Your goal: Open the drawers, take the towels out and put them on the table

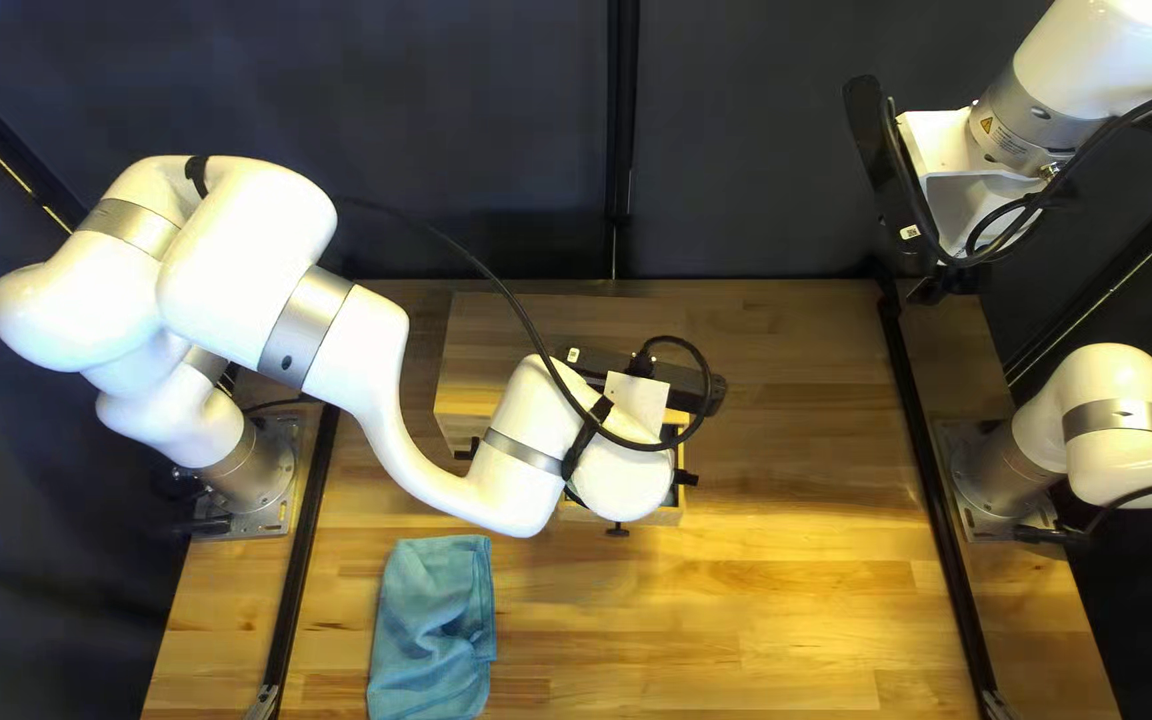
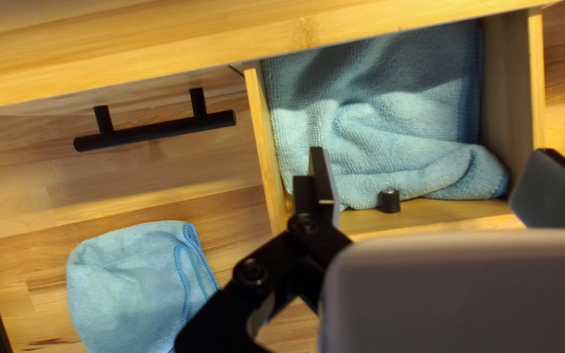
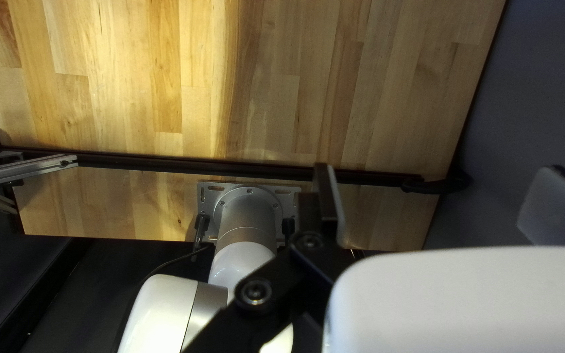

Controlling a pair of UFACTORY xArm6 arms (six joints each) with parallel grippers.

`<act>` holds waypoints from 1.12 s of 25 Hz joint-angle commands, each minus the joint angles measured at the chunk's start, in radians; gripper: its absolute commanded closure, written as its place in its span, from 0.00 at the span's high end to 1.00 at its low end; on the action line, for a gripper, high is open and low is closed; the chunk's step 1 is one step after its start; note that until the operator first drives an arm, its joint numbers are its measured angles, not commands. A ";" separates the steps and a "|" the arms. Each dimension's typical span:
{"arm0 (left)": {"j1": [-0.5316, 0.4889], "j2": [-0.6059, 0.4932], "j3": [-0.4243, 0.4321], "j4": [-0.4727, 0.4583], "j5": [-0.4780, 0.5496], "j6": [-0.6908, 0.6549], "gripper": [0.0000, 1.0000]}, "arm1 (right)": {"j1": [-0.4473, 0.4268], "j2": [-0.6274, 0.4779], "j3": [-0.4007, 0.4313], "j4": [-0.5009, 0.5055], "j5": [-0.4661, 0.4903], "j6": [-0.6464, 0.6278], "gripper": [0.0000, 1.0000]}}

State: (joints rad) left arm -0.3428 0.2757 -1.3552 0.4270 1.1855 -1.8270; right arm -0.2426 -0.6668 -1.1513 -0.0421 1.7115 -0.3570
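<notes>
The towel (image 2: 385, 132) is found in the open drawer (image 2: 510, 113), straight ahead of the left gripper (image 2: 434, 189), whose jaws are spread apart. The right gripper (image 3: 439, 198), likewise spread, is held well away.

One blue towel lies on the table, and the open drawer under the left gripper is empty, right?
No. The open drawer under the left gripper is not empty: the left wrist view shows a second blue towel inside it. One blue towel does lie on the table.

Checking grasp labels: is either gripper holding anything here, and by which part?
Nothing is held. Left gripper hangs open over the towel in the drawer; right gripper open, empty.
</notes>
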 commanded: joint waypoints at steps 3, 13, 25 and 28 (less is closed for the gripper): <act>-0.003 0.026 0.006 0.009 -0.035 -0.033 1.00 | 0.000 0.000 0.000 0.000 0.000 0.000 1.00; 0.007 0.033 0.026 0.040 -0.056 -0.082 1.00 | 0.000 0.000 0.000 0.000 0.000 0.000 1.00; 0.010 0.041 0.035 0.062 -0.053 -0.135 1.00 | 0.000 0.000 0.000 0.000 0.000 0.000 1.00; 0.011 0.044 0.037 0.067 -0.054 -0.143 1.00 | 0.000 0.000 0.000 0.000 0.000 0.000 1.00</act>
State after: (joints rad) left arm -0.3327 0.3181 -1.3197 0.4911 1.1324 -1.9652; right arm -0.2426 -0.6668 -1.1513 -0.0421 1.7115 -0.3570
